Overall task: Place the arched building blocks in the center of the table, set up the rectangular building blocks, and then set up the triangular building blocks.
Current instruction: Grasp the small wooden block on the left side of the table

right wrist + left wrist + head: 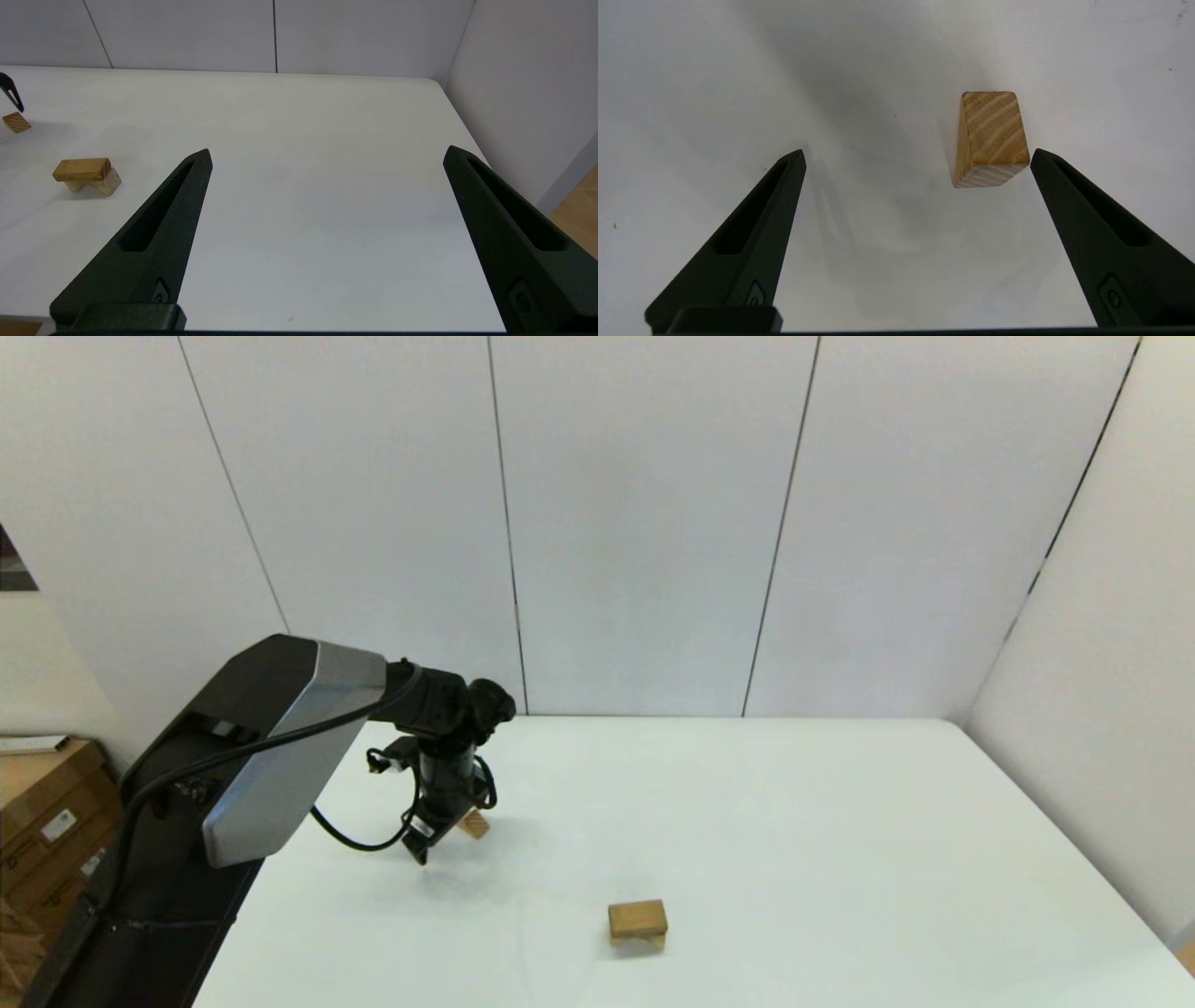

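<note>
The triangular building block (992,137), a small striped wooden wedge, lies on the white table (794,840) at its left side. My left gripper (917,156) hangs open just above it, the wedge close to one fingertip (1045,163) and not held. In the head view the wedge (473,823) peeks out beside that gripper (434,840). Near the table's middle front, the rectangular building block (638,917) lies flat on the arched building block (646,943). My right gripper (327,153) is open and empty in front of the table's right side, far from this stack (86,175).
Cardboard boxes (42,821) stand off the table's left edge. Grey wall panels (644,523) close off the back and right. The table's rounded back right corner (432,81) shows in the right wrist view.
</note>
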